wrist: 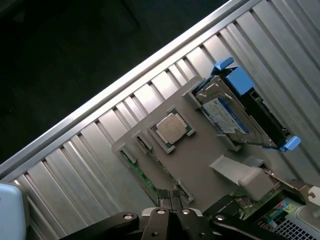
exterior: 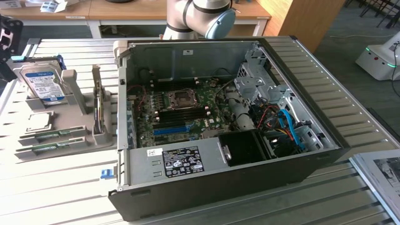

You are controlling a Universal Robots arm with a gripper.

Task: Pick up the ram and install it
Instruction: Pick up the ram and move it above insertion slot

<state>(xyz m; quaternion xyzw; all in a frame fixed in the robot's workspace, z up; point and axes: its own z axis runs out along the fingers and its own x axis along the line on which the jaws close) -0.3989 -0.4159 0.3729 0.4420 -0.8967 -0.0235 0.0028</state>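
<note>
Two slim green sticks lie side by side in slots of the grey holder [exterior: 75, 136] at the exterior view's left; I take the ram [exterior: 53, 135] to be one of them, next to its twin [exterior: 47, 148]. In the wrist view the ram [wrist: 145, 175] runs as a thin green strip beside the CPU. My gripper [wrist: 170, 202] hangs above the holder with its fingers pressed together and nothing between them. Its tips sit over one end of the sticks, well clear of them. Its dark body [exterior: 9, 49] shows at the exterior view's left edge.
The holder also carries a hard drive [exterior: 42, 84], a CPU [exterior: 39, 122] and an upright card [exterior: 98, 108]. The open PC case [exterior: 312, 154] stands on the slatted table at the exterior view's right, its motherboard [exterior: 178, 110] with blue slots [exterior: 170, 130] exposed.
</note>
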